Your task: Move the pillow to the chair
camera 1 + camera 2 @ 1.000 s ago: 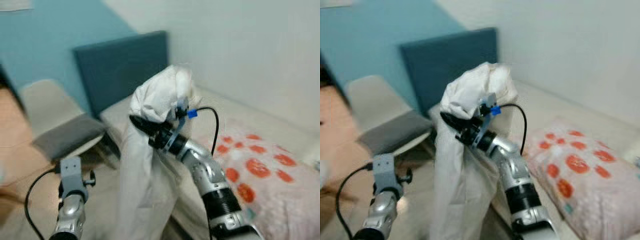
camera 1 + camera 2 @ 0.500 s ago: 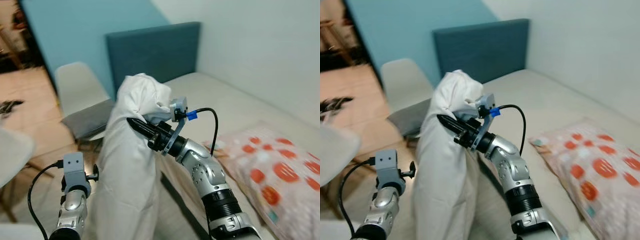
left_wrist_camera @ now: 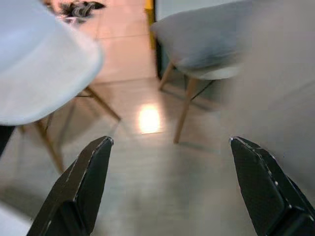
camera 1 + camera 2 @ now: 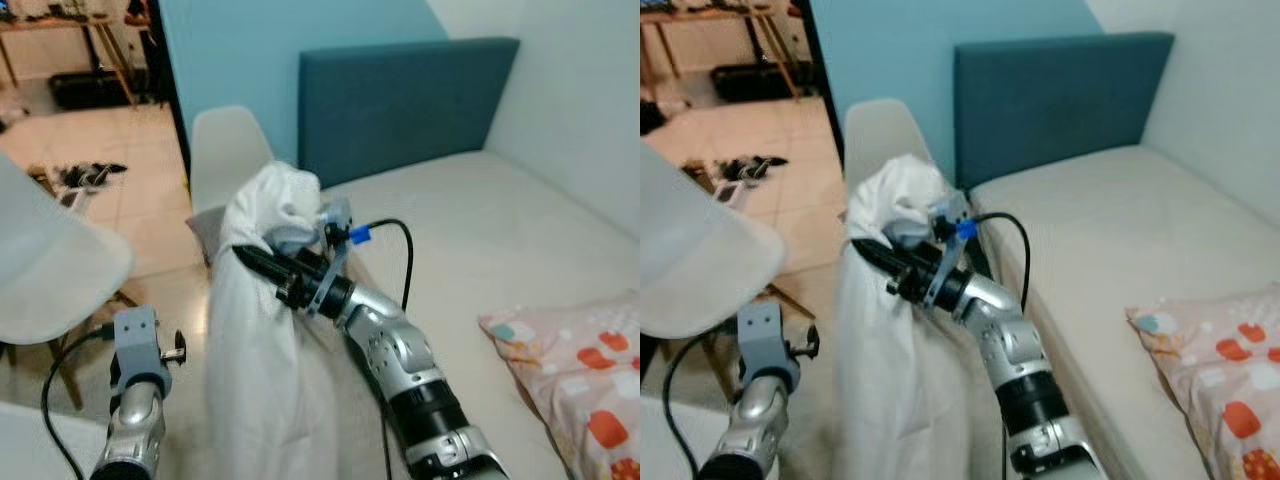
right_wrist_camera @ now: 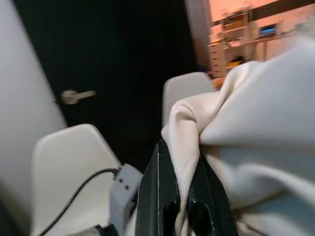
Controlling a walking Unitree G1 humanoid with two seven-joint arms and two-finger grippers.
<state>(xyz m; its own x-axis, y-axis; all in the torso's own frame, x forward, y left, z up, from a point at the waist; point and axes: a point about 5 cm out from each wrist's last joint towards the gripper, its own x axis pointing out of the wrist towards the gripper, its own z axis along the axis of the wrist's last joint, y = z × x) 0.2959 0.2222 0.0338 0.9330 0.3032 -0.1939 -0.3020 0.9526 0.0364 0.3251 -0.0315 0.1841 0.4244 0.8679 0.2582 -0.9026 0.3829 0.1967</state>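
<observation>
A white pillow point(image 4: 258, 340) hangs limp from my right gripper point(image 4: 247, 256), which is shut on a bunch of its fabric near the top. In the right wrist view the two black fingers point(image 5: 161, 187) pinch a fold of the pillow point(image 5: 256, 123). Directly behind the pillow stands a white chair point(image 4: 226, 148) with a grey seat cushion point(image 3: 202, 39). My left arm point(image 4: 136, 400) is low at the left beside the pillow. The left gripper point(image 3: 171, 143) is open over the tiled floor, pointing toward the chair's legs.
A second white chair point(image 4: 45, 270) stands close at the left. The bed point(image 4: 470, 230) with a blue headboard point(image 4: 400, 95) runs along the right, with a red-patterned pillow point(image 4: 585, 375) on it. Cables and clutter point(image 4: 85, 175) lie on the floor past the doorway.
The camera has swung left: the bed and patterned pillow slid right, and the near left chair came further into view. My right gripper still holds the white pillow, now in front of the chair.
</observation>
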